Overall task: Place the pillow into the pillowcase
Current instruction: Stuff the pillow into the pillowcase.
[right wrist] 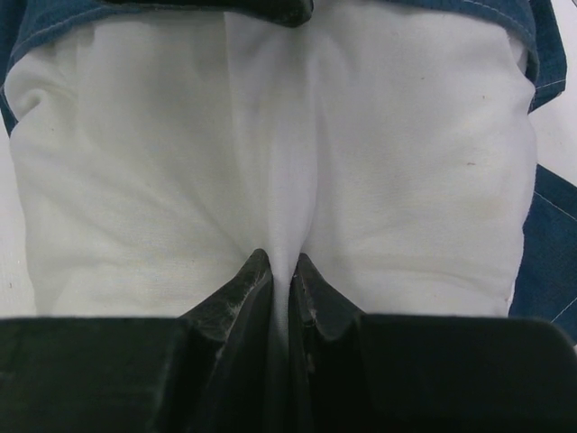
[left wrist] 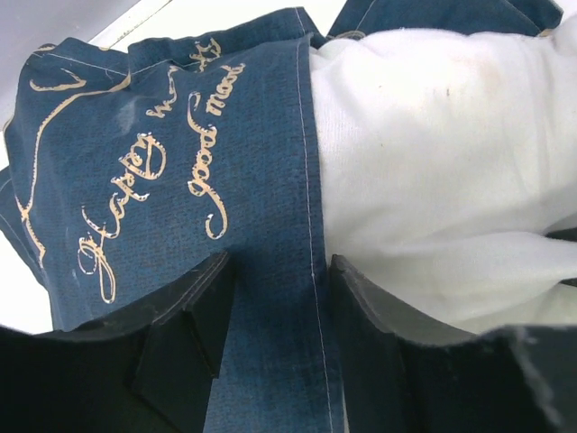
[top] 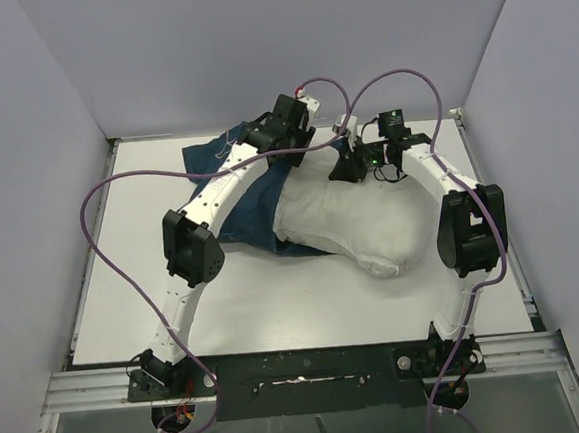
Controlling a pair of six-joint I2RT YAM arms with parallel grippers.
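- Two grippers work at the pillowcase's mouth, toward the far side of the table (top: 276, 303); the left arm reaches across the pillowcase (top: 252, 216), the right arm along the pillow (top: 355, 221).
- The right gripper (right wrist: 281, 263) is pinched almost closed on a raised fold of the pillow's white cover, and blue cloth lies across the pillow just ahead of its fingers.
- The left gripper (left wrist: 279, 271) stands about half apart, its fingers either side of the pillowcase's stitched hem (left wrist: 305, 162). The cloth between them looks flat, so I judge it straddled, not clamped.
- The pillow's long axis runs from the far left, where its end sits inside the case, to the near right. Most of it lies bare on the table.
- The pillowcase holds only that far end; the rest of it stretches left, flat and seemingly unfilled.
- The coming move turns on this: the hem lies directly between the left fingers, with the pillow just to its right. The left gripper is therefore nearer to draw the case over, while the right holds or feeds the pillow leftward.
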